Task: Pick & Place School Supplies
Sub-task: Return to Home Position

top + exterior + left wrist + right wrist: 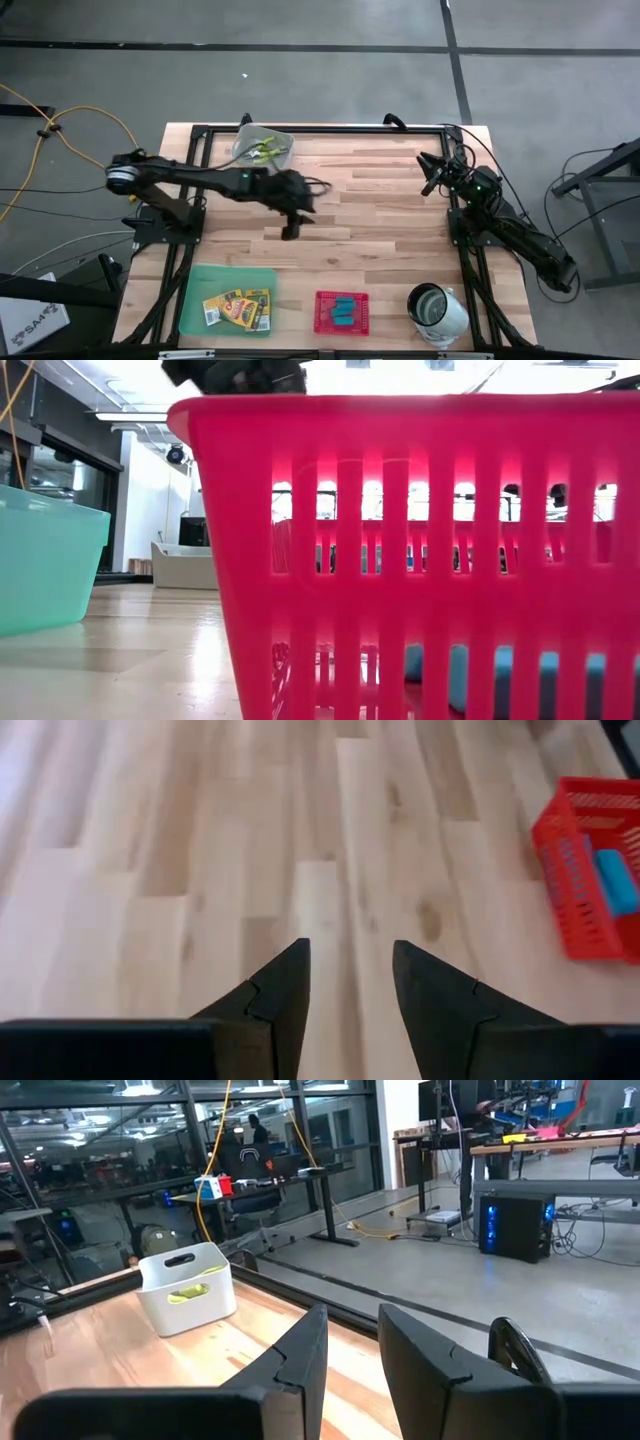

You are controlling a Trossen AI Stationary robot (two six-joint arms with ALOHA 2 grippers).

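erasers (345, 311), blue oblongs, in slatted red basket (562, 860); left gripper (350, 955) jaws spread over pale planks (200, 870)

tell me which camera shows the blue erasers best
The high view: it looks straight down into the red bin, with the blue erasers uncovered inside. The low view glimpses them through the bin's slats. The left wrist view catches one at its edge; the right wrist view shows none.
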